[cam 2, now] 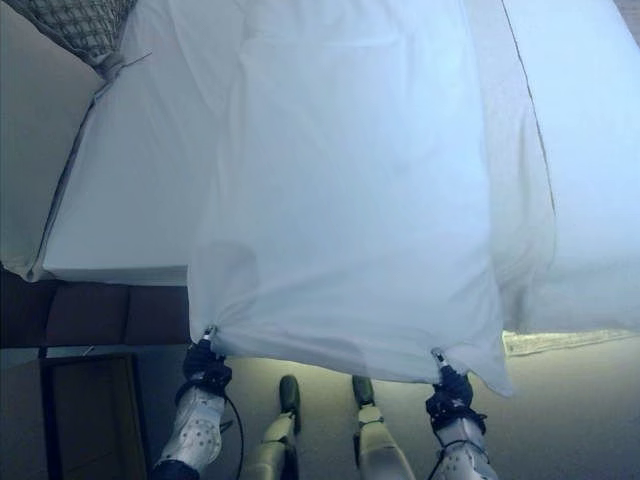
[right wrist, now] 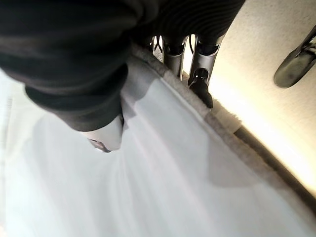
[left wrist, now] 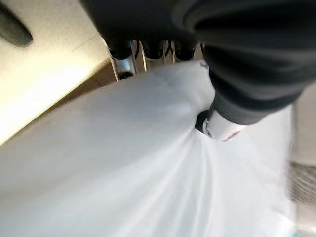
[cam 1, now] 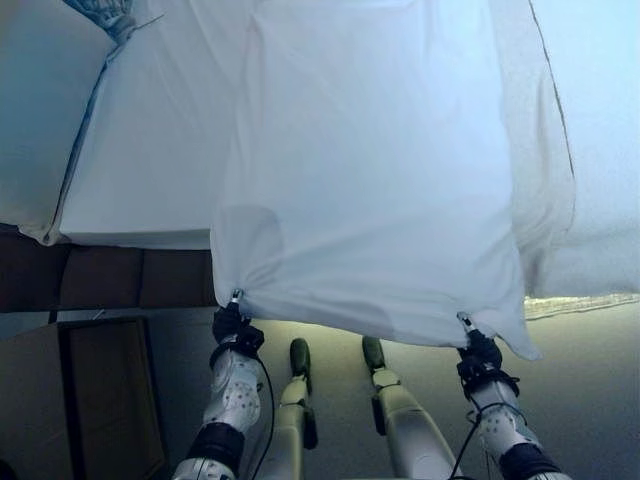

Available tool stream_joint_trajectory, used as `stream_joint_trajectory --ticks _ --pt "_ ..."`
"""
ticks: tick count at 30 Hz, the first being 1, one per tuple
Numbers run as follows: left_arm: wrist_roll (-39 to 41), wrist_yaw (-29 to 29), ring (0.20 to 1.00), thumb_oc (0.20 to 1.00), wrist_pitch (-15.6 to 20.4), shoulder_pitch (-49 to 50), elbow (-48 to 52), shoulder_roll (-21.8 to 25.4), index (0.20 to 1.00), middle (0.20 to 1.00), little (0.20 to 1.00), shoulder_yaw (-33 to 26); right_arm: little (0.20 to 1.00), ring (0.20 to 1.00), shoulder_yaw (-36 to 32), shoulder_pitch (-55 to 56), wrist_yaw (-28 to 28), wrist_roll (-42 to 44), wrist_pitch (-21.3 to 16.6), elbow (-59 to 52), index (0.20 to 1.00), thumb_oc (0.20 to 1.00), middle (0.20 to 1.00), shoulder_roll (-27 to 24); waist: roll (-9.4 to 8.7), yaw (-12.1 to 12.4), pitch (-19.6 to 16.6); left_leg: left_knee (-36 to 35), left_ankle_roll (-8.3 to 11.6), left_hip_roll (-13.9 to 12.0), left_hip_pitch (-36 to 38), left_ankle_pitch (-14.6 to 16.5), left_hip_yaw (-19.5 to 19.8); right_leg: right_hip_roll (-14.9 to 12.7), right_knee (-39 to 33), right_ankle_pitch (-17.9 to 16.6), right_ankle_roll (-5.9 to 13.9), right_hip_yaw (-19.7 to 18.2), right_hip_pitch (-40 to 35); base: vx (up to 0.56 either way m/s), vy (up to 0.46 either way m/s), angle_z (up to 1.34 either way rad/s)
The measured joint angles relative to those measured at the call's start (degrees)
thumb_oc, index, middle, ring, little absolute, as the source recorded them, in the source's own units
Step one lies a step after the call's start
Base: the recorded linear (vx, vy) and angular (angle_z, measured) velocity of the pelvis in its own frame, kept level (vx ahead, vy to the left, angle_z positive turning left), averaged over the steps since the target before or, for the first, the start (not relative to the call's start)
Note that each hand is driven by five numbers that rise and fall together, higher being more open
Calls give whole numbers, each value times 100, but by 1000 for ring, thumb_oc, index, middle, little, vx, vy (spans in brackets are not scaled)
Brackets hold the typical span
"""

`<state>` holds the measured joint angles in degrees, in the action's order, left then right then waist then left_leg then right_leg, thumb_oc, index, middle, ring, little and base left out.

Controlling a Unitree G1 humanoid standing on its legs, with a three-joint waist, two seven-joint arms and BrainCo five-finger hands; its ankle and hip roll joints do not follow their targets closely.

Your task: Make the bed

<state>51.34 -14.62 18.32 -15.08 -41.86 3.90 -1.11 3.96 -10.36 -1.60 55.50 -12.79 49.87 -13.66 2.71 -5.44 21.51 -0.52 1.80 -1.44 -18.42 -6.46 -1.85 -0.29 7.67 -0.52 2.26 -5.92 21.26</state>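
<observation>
Sheet [cam 1: 370, 190] hangs stretched over the bed [cam 1: 140, 180], its near edge lifted off the mattress. Left hand [cam 1: 230, 322] and right hand [cam 1: 478, 347] each pinch one near corner between thumb and curled fingers. It looks light, soft and floppy, so holding it at both corners seems best.

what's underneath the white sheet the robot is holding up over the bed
The white sheet, pinched by the left hand and right hand, hangs over the mattress, which shows beside it. The bed surface directly beneath is covered and cannot be seen.
</observation>
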Motion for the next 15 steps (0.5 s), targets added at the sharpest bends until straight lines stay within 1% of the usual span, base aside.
stream_joint_trajectory --ticks 1,2,4,6,7,8,11,12,13,14,15 --pt "-126 16 200 200 83 -296 -693 -29 200 200 200 -241 200 200 1 -307 -136 -218 65 647 200 200 200 -4 -1 3 -7 -22 4 -6 60 2 -16 3 -31 -3 -4 6 -55 10 10 -4" --pt "-104 -18 200 200 26 -361 -847 -34 200 200 200 -285 200 200 2 -368 -135 -255 157 735 200 200 200 -14 1 0 -10 -20 3 -6 77 2 -27 4 -33 -3 -4 6 -72 21 18 -7" --pt "-114 -30 200 200 1 -366 -973 -55 200 200 200 -447 200 200 44 -370 -185 -448 266 784 200 200 200 -29 4 -2 -77 -23 15 -19 83 12 -60 7 -56 -2 -3 8 -76 19 13 -5" --pt "-280 -28 200 200 -13 -395 -1224 -51 200 200 200 -472 200 200 25 -433 -380 -612 386 1156 200 200 200 -41 31 10 -155 -24 20 -26 97 16 -60 9 -95 -4 -5 26 -118 4 1 2" --pt "-329 -29 200 200 -15 -396 -1299 -58 200 200 200 -474 200 200 38 -435 -442 -805 547 1382 200 200 200 -77 34 14 -173 -25 20 -28 154 16 -59 9 -124 -4 -5 37 -188 8 0 5" --pt "-339 -29 200 200 -33 -395 -1347 -57 200 200 200 -475 200 200 44 -433 -454 -959 612 1520 200 200 200 -78 39 15 -183 -24 25 -29 195 19 -58 9 -158 -4 -5 40 -248 4 0 5" --pt "-447 -29 200 200 -154 -394 -1359 -74 200 200 200 -472 200 200 21 -431 -455 -1185 703 1753 200 200 200 -83 99 17 -250 -27 28 -35 197 22 -36 10 -206 -19 -28 53 -290 4 -7 6" --pt "-475 -29 200 200 -170 -392 -1363 -72 200 200 200 -470 253 253 19 -432 -458 -1215 711 1766 253 253 253 -88 118 21 -269 -27 28 -37 197 22 -31 12 -206 -21 -32 54 -291 -3 -15 4" --pt "-539 -28 200 200 -182 -392 -1402 -75 200 200 200 -463 420 420 18 -431 -460 -1216 716 1795 420 420 420 -87 137 24 -291 -32 28 -38 197 22 -20 12 -211 -23 -35 58 -293 0 0 0" --pt "-571 -12 200 200 -236 -393 -1513 -76 200 200 200 -458 420 420 20 -430 -462 -1225 766 1898 420 420 420 -92 176 18 -358 -44 28 -37 197 22 -2 12 -220 -25 -38 73 -296 3 -16 3" --pt "-571 -12 871 871 -270 -393 -1540 -75 871 871 871 -460 1000 1000 20 -424 -463 -1237 819 1938 1000 1000 1000 -102 194 15 -387 -44 28 -37 197 22 2 11 -221 -25 -37 75 -299 0 0 0"
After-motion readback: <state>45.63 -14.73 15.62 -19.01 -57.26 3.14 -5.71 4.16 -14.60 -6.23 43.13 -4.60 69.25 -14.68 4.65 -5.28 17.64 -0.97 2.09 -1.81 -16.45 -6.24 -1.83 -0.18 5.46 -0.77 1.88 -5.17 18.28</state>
